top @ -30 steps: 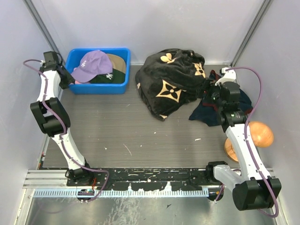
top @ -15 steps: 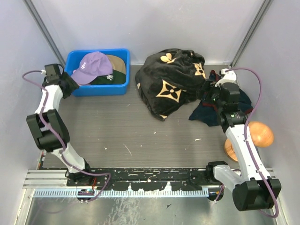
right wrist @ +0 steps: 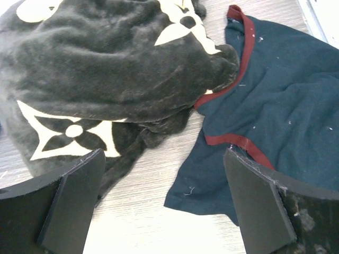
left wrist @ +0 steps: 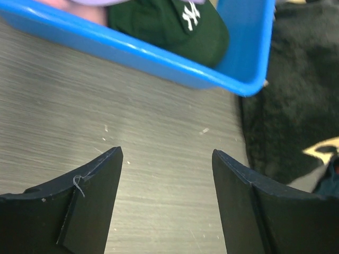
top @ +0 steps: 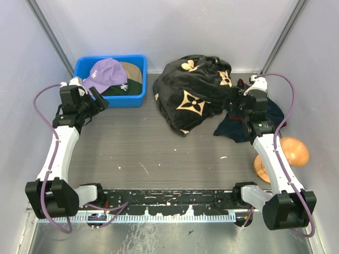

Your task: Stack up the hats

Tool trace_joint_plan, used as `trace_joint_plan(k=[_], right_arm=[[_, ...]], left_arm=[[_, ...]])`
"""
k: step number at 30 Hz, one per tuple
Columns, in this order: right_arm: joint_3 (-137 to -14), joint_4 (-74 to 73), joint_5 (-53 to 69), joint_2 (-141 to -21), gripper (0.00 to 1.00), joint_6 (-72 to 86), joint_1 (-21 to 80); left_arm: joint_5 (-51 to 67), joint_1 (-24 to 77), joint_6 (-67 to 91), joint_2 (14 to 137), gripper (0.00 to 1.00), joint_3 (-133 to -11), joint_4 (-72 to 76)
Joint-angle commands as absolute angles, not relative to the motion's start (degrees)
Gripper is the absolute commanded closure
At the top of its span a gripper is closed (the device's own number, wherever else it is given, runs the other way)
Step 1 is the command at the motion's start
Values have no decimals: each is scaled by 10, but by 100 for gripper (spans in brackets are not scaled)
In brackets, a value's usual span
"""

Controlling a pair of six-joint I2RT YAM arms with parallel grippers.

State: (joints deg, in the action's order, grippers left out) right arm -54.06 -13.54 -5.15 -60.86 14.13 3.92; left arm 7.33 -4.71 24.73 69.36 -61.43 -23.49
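**Step in hand: approach to the first cap; nothing gripped**

The hats lie heaped in a blue bin (top: 85,63) at the far left corner of the table (top: 159,148). The purple cap (top: 105,73) is uppermost. The green cap (top: 124,87) lies under it against the near wall of the bin, and the tan cap (top: 132,69) lies behind. No ordered stack has been formed outside the bin, so the task is judged to be at its start.

The left gripper (top: 100,99) hangs over bare table just in front of the bin's near wall. Its jaws are spread wide and hold nothing. The left wrist view shows the green cap beyond the blue wall.

The right gripper (top: 234,101) is near the far right corner. Its jaws are also apart and empty, above the edge of a black cloth (top: 193,90) and a dark blue garment (right wrist: 275,106). A wooden stand (top: 294,151) sits at the right edge.

Next move, as judged:
- Carry the left gripper over the bin wall.
- Lower it onto the purple cap.
- Pinch the crown or brim, taking care not to catch the cap beneath.
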Motion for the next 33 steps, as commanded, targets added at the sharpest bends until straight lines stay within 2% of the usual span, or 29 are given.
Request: trace_joint_plan(k=[1, 9, 13, 16, 19, 21, 25, 27, 29, 33], right_arm=[[-591, -151, -107, -644, 0, 152, 42], [-660, -279, -71, -771, 0, 186, 34], [-658, -331, -62, -812, 0, 229, -21], [-653, -353, -1, -856, 0, 271, -85], [-654, -354, 1, -901, 3, 293, -111], [-661, -344, -12, -928, 17, 302, -112], [-688, -314, -13, -994, 73, 323, -112], [-711, -314, -20, -1047, 95, 327, -112], [-742, -320, -34, -1093, 98, 328, -113], [-808, -330, -73, -1165, 97, 330, -116]], left_arm=[[116, 6, 260, 673, 24, -582, -230], [41, 223, 269, 683, 25, -587, -228], [-3, 320, 286, 722, 25, -593, -220], [-22, 362, 300, 784, 25, -615, -225], [-26, 374, 309, 825, 26, -642, -233], [-29, 374, 312, 844, 26, -663, -240], [-33, 374, 302, 877, 26, -705, -257], [-44, 374, 294, 890, 25, -724, -267], [-54, 374, 287, 902, 25, -738, -277], [-75, 374, 274, 925, 23, -764, -308]])
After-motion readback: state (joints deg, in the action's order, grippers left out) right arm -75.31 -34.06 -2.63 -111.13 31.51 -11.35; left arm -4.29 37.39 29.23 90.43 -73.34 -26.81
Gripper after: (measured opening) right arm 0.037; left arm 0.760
